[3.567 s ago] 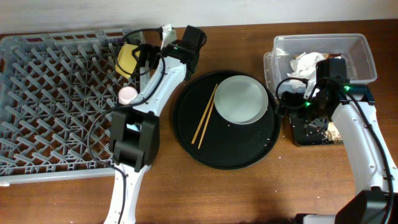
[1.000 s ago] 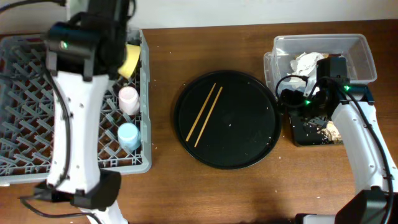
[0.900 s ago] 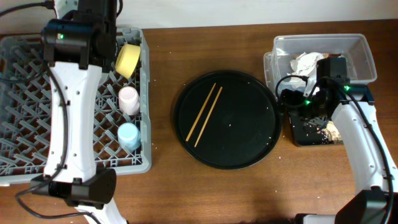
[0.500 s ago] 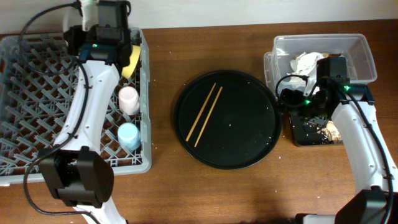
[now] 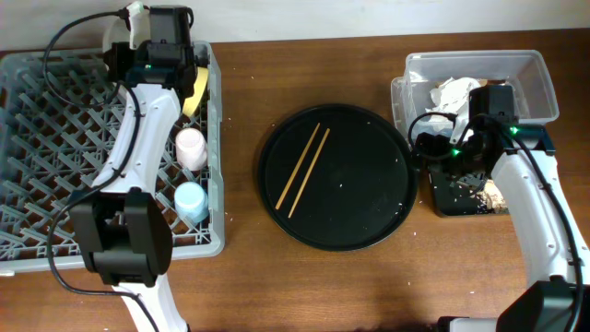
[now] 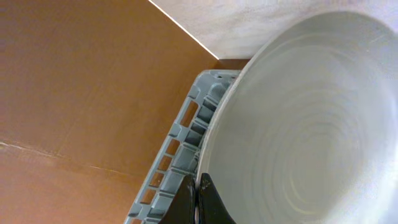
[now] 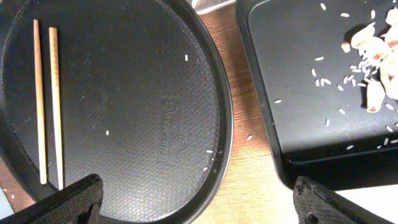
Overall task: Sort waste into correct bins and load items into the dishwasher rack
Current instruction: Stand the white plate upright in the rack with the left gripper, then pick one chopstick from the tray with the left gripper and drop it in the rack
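Observation:
My left gripper is shut on the rim of the pale grey-green plate, which stands on edge over the middle of the dishwasher rack's far edge. From above, that gripper covers the plate. In the rack sit the yellow bowl, the pink cup and the light-blue cup. The chopsticks lie on the round black tray. My right gripper hangs open and empty between that tray and the black bin tray, which holds food leftovers. The napkin is in the clear tub.
The round tray's rim and the black bin's edge leave a narrow strip of bare wood below my right gripper. White grains dot both trays. The wall runs close behind the rack's far edge.
The plate has left the round tray and the blue cup in the rack is now in full view. My left arm has drawn in and moved over the middle of the rack's far edge. The right arm is still.

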Robot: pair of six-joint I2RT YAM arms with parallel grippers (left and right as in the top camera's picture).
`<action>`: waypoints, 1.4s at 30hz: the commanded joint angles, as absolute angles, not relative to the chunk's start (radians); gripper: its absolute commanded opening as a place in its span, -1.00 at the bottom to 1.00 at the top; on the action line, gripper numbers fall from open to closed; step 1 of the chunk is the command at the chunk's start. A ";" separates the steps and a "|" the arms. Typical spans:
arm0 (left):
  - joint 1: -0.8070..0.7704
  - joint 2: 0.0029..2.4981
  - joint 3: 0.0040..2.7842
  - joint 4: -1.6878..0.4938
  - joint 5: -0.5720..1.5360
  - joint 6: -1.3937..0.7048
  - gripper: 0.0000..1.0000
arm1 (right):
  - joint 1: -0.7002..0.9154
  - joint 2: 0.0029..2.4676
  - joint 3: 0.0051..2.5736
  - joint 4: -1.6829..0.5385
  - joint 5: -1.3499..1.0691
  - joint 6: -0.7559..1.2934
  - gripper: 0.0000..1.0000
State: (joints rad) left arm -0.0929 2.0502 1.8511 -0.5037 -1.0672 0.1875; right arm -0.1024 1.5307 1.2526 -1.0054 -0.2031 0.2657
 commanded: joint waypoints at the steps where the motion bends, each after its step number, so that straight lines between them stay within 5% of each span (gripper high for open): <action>1: -0.069 2.049 1.849 -0.486 -1.096 0.197 -1.00 | -0.105 1.534 1.247 -1.006 -0.205 0.266 0.97; 17: -0.064 2.049 1.740 -0.471 -1.045 0.196 -0.99 | -0.105 1.534 1.247 -1.006 -0.205 0.266 0.97; 18: -0.068 2.049 1.740 -0.470 -1.043 0.196 -0.73 | -0.105 1.534 1.247 -1.006 -0.205 0.266 0.97; 19: -0.073 2.049 1.740 -0.462 -1.043 0.197 -0.21 | -0.105 1.534 1.247 -1.005 -0.205 0.266 0.98; 20: -0.089 2.049 1.740 -0.445 -1.044 0.197 0.64 | -0.105 1.534 1.247 -1.005 -0.205 0.266 0.97; 21: -0.101 2.049 1.740 -0.429 -1.044 0.198 0.98 | -0.105 1.534 1.247 -1.005 -0.205 0.266 0.97; 28: -0.285 1.934 1.914 -0.565 -0.986 0.217 0.99 | -0.105 1.534 1.247 -1.005 -0.205 0.266 0.97; 32: -0.491 1.848 1.916 -0.931 -0.280 0.089 0.95 | -0.105 1.534 1.247 -1.009 -0.206 0.266 0.97; 36: -0.545 1.946 1.897 -1.062 -0.145 -0.237 0.65 | -0.105 1.534 1.247 -1.036 -0.205 0.266 0.97; 38: -0.559 2.011 1.897 -1.087 -0.145 -0.251 0.56 | -0.105 1.534 1.247 -1.044 -0.205 0.266 0.97; 42: -0.562 2.128 1.897 -1.090 -0.052 -0.299 0.07 | -0.105 1.534 1.247 -1.060 -0.205 0.266 0.97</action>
